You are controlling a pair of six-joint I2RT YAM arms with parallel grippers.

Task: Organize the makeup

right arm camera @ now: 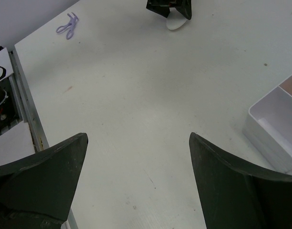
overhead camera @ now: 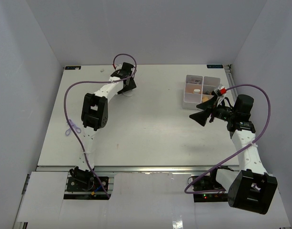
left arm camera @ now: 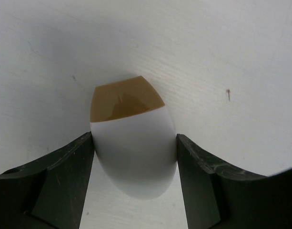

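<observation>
Two claws over the surface (overhead camera: 150, 138). White six-compartment box (overhead camera: 188, 102) sits far right, with the right claw (right arm camera: 138, 181) released and empty beside it. Left claw (overhead camera: 129, 86) grasps the white-and-brown oval piece (left arm camera: 134, 152) lying far left, pads on both flanks. Squeeze lightly and lift straight, since the rounded shell could squirt out.

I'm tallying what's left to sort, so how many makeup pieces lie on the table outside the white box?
2: the white-and-brown oval piece, on the far side of the table, left of centre, between the fingers of the left gripper, and the purple eyelash curler at the left of the table. Others may be hidden.
</observation>
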